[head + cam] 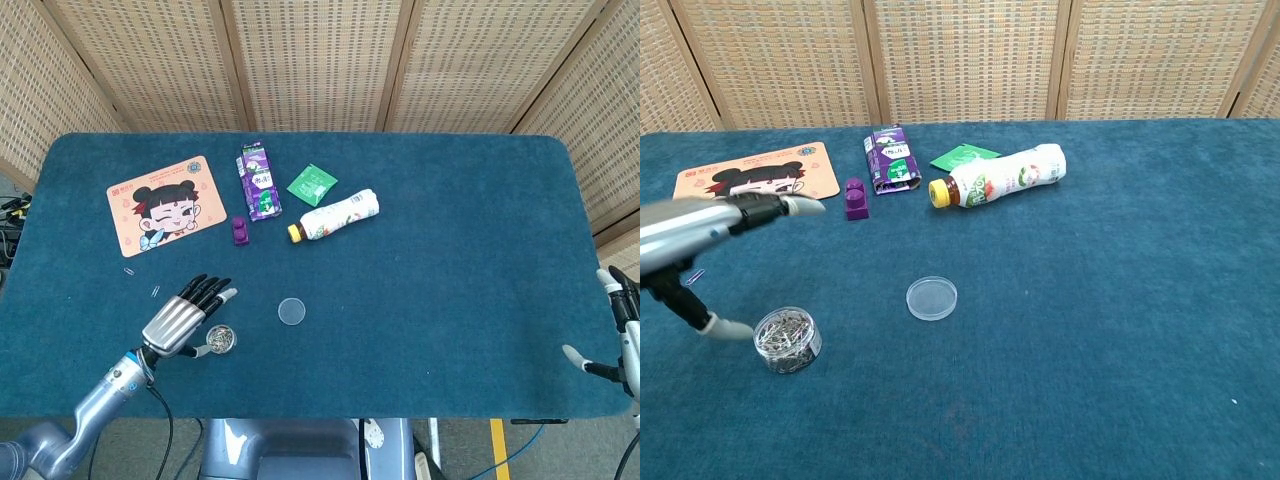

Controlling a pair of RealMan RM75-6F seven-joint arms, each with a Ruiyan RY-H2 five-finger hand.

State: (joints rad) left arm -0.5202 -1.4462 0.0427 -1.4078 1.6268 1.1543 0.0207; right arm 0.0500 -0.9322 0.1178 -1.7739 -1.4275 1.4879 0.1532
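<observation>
My left hand (185, 317) hovers open, fingers stretched out, just left of and above a small clear jar of paper clips (221, 339). In the chest view the left hand (700, 228) reaches in from the left edge, its thumb tip (728, 329) close beside the jar (787, 339), nothing held. The jar's clear round lid (291, 311) lies flat to the right of the jar, also seen as the lid (932, 298) in the chest view. My right hand (618, 330) sits at the table's far right edge, fingers apart, empty.
At the back lie a cartoon mouse pad (166, 204), a purple carton (257, 181), a small purple block (240, 231), a green packet (312, 184) and a bottle on its side (333, 216). Loose paper clips (129, 271) lie left of the hand.
</observation>
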